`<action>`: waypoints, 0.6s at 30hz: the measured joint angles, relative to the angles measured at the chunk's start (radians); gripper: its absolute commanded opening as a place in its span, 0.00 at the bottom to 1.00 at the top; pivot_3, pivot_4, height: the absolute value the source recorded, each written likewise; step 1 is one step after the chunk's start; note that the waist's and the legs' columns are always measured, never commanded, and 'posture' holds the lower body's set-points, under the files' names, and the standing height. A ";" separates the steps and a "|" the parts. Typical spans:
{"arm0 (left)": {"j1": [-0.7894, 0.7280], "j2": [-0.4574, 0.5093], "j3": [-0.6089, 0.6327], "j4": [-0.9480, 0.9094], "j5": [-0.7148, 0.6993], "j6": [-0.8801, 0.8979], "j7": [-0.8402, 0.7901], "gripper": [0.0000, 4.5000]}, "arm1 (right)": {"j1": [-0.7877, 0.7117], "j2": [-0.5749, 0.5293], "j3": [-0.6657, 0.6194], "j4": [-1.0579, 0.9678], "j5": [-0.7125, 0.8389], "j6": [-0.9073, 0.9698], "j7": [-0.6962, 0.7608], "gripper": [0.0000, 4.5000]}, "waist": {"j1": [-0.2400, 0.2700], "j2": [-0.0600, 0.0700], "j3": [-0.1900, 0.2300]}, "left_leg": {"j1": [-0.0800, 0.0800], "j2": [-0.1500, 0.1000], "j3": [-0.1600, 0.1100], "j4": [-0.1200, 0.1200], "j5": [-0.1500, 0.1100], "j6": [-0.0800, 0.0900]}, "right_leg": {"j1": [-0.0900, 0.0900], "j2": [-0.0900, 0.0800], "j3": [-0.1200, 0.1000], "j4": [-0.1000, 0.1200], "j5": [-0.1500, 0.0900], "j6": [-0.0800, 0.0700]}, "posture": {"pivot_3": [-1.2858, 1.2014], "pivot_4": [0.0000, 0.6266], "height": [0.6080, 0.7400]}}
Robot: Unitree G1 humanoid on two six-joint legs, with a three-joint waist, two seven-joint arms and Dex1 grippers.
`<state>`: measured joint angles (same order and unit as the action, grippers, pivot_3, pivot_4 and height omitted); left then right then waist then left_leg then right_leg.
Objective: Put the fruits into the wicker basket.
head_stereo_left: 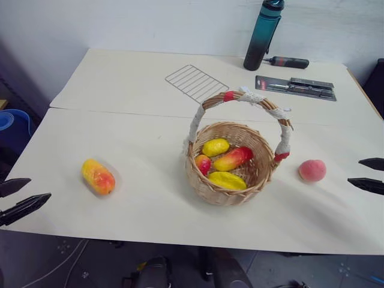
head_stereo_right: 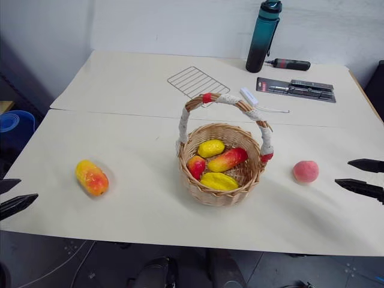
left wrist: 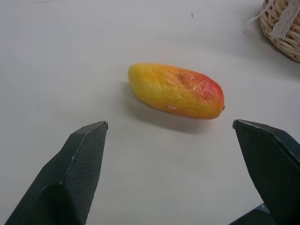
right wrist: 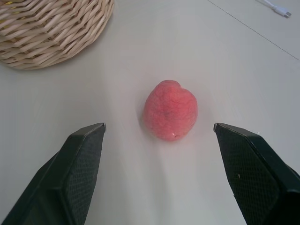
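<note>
Two fruits remain on the bench: mango [head_stereo_left: 98, 176] lower left, peach [head_stereo_left: 312, 170] right of the basket [head_stereo_left: 230, 162]. Left pincer [left wrist: 171, 129] and right pincer [right wrist: 159, 129] gape released; next, likely close in and grasp.

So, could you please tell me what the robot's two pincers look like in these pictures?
Both look alike. The left pincer and the right pincer each have two flat black fingers tapering to angled tips. The inner faces carry a fine mesh-like texture. I can see no cables or markings on them.
</note>
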<state>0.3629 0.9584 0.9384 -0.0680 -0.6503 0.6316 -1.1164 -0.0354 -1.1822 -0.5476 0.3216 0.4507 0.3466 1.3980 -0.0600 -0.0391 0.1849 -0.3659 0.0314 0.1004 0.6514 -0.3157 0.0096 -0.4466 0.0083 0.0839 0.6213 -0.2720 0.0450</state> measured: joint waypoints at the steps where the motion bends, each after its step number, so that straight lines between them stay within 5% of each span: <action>1: 0.003 0.000 -0.002 0.000 0.000 0.000 -0.003 1.00 | 0.000 0.003 0.002 0.000 0.000 0.000 -0.002 0.84 | -0.001 0.000 0.000 | 0.000 0.000 0.000 0.000 0.000 0.000 | 0.000 0.000 0.000 0.000 0.000 0.000 | 0.52 0.24 1.00; 18: -0.011 -0.006 -0.043 0.007 0.042 -0.037 0.027 1.00 | 0.008 0.014 0.002 -0.013 -0.037 -0.044 -0.062 0.84 | -0.002 0.001 0.000 | 0.001 0.000 0.002 0.000 0.000 0.000 | 0.000 0.000 0.001 0.001 0.005 0.010 | 0.52 0.24 1.00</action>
<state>0.3522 0.9529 0.8954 -0.0606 -0.6081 0.5946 -1.0898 -0.0270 -1.1685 -0.5455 0.3088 0.4135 0.3025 1.3363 -0.0619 -0.0386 0.1847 -0.3645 0.0314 0.1021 0.6516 -0.3155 0.0097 -0.4466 0.0085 0.0853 0.6224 -0.2666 0.0545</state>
